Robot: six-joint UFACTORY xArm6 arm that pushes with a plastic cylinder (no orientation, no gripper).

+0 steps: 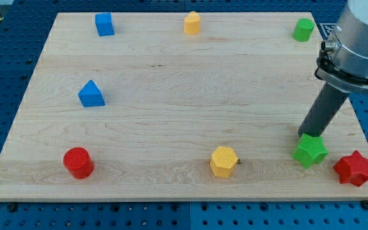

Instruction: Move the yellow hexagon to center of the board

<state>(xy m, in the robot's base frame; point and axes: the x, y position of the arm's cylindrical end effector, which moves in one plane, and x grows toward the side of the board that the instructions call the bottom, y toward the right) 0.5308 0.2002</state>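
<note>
The rod is descending from the view's upper right, and my tip (302, 134) is sitting at the top edge of the green star (310, 150), touching it or just behind it; contact cannot be confirmed. The arm is carrying no pincer, so nothing is being grasped or released; only the rod end is meeting the board (171, 83).

The yellow hexagon (223, 161) is lying near the view's bottom edge, slightly right of the board's middle line and well below its center. It is standing apart from every other block, with my tip well to its right.

The red star (354, 168) is lying just right of the green star, near the bottom right corner. The red cylinder (78, 162) is sitting at the bottom left. The blue triangle (91, 94) is lying at mid-left, and the blue cube (104, 24) is sitting at the top left. A second yellow block (191, 22) is standing at the top center, and a green block (303, 29) is sitting at the top right.
</note>
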